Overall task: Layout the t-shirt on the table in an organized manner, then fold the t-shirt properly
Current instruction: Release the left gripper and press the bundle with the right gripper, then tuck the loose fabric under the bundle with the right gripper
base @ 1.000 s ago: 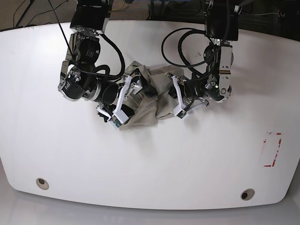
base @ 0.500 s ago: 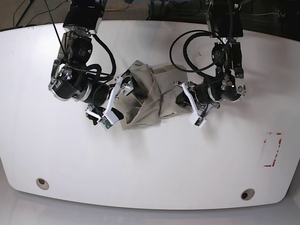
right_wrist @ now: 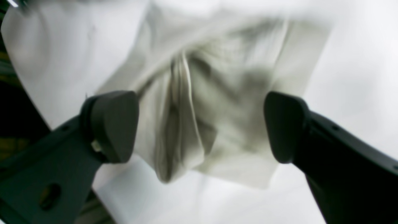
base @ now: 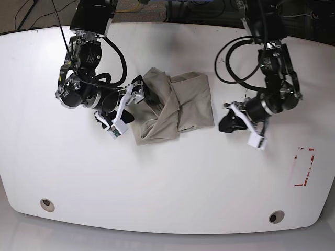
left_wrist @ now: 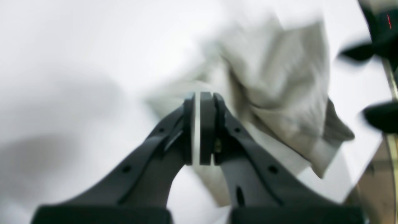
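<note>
The beige t-shirt (base: 175, 104) lies crumpled in a rough bunched rectangle on the white table (base: 167, 183), upper middle in the base view. My right gripper (base: 135, 106) sits at the shirt's left edge, open wide; in the right wrist view its gripper (right_wrist: 202, 124) frames the folds of the t-shirt (right_wrist: 217, 87) with nothing pinched. My left gripper (base: 226, 124) is just right of the shirt, apart from it. In the blurred left wrist view this gripper (left_wrist: 200, 96) is shut with nothing between the pads, and the t-shirt (left_wrist: 279, 77) lies beyond.
A red dashed rectangle mark (base: 303, 167) is at the table's right side. Two round grey holes (base: 47, 204) (base: 276, 216) sit near the front edge. Black cables loop above both arms at the table's back.
My left arm has drawn away to the right, off the shirt. The right arm shifted slightly left. The shirt's right part now lies flatter and wider.
</note>
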